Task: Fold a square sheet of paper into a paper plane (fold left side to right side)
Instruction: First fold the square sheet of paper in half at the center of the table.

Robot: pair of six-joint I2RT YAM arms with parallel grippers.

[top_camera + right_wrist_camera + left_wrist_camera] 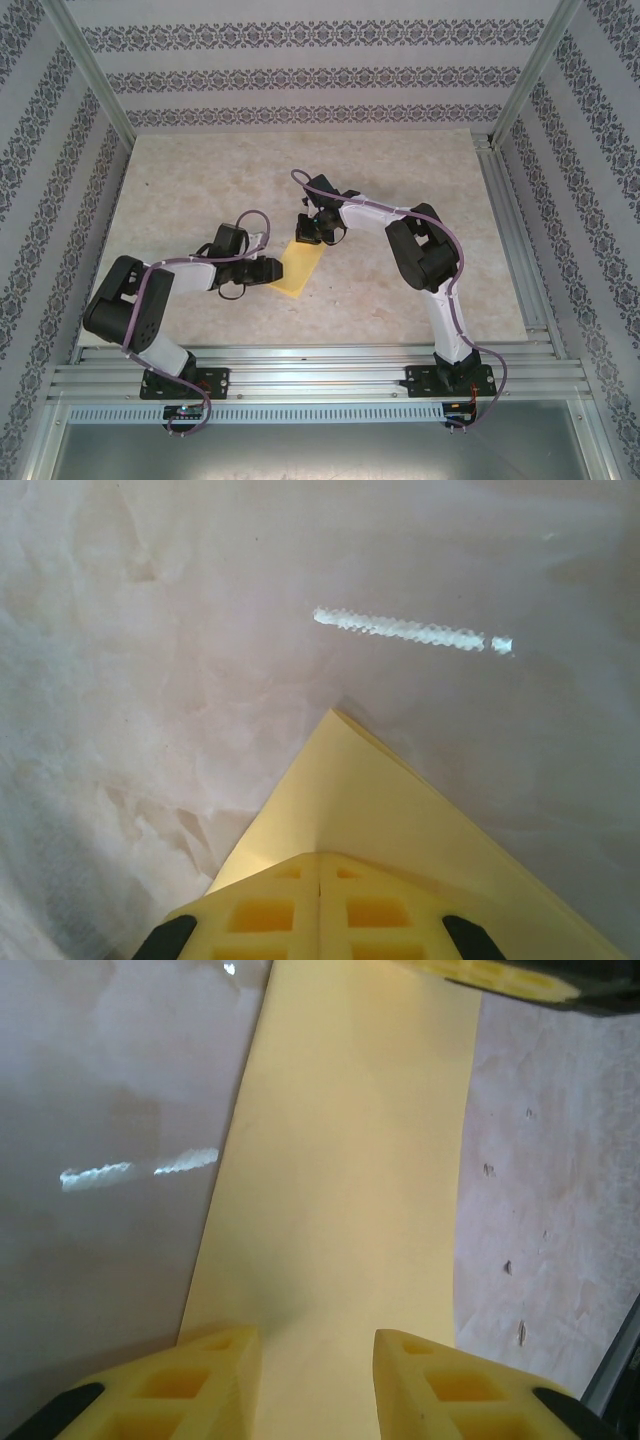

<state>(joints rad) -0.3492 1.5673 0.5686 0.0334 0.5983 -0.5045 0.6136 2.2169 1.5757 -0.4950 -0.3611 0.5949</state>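
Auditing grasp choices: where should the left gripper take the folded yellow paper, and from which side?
Probably its near short edge, coming in along its length: the paper lies flat and narrow, the open left gripper straddles that end, and the right gripper is shut on the far end.

Right of the folded mustard-yellow paper sheet point(300, 268), marbled tabletop point(365, 300) lies open. The left gripper point(272, 270) blocks its left edge, the right gripper point(312, 232) its far end.
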